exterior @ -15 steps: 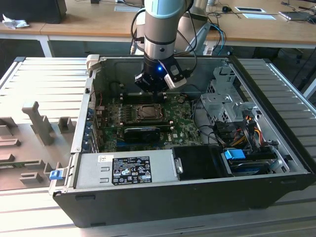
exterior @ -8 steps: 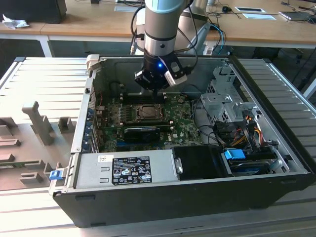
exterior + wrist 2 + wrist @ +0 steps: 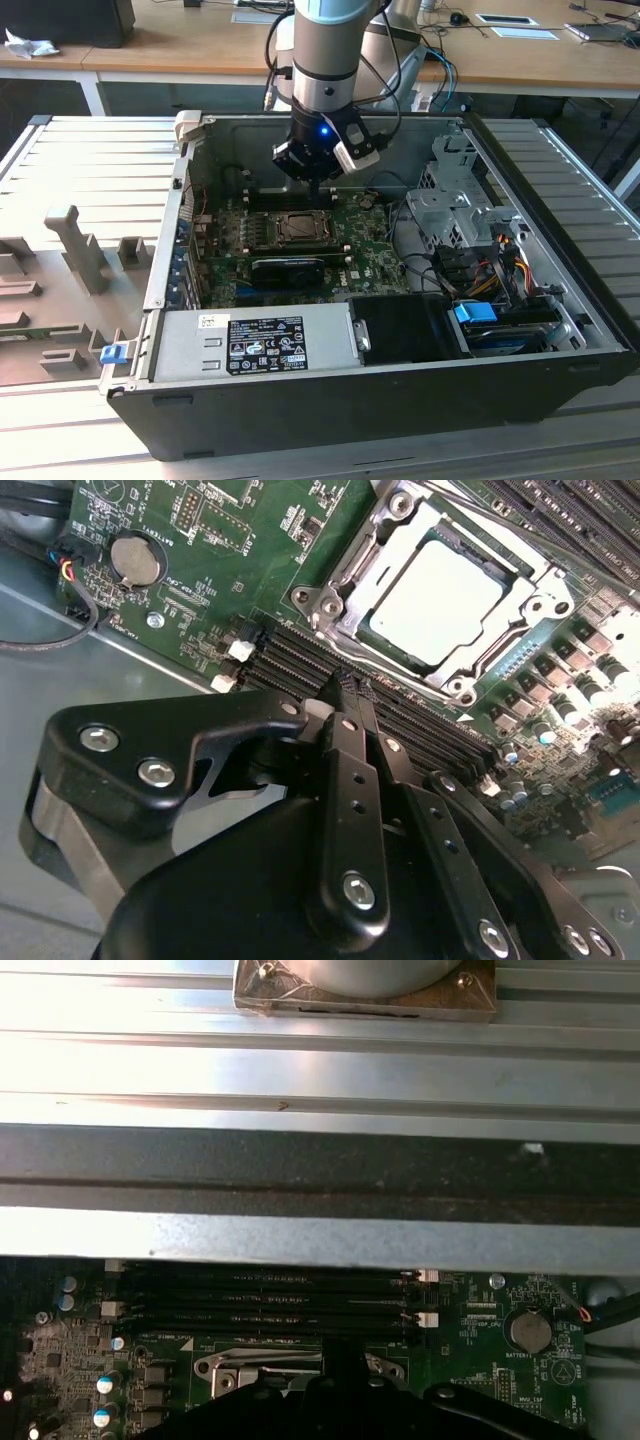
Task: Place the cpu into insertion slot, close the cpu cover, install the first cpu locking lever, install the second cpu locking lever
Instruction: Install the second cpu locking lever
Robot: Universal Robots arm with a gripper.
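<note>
While the cpu (image 3: 447,598) lies flat in the insertion slot (image 3: 330,608), its pale face is open to see in the second wrist view. The cpu cover (image 3: 541,608) is a metal frame lying around the chip. The slot sits in the middle of the green motherboard (image 3: 215,575), and next to it run the long black memory slots (image 3: 300,660). A round coin battery (image 3: 135,560) is on the board further away.

I hang above the memory slots, just beside the socket. My gripper (image 3: 345,695) has its jaws closed together, tip against tip, and I hold nothing between them. In the exterior view my gripper (image 3: 318,182) is inside the open computer case (image 3: 330,400), over the far edge of the board. The power supply (image 3: 255,345) with its label is on the near side of the case. In the first wrist view the grey case wall (image 3: 320,1235) stands beyond the memory slots.
</note>
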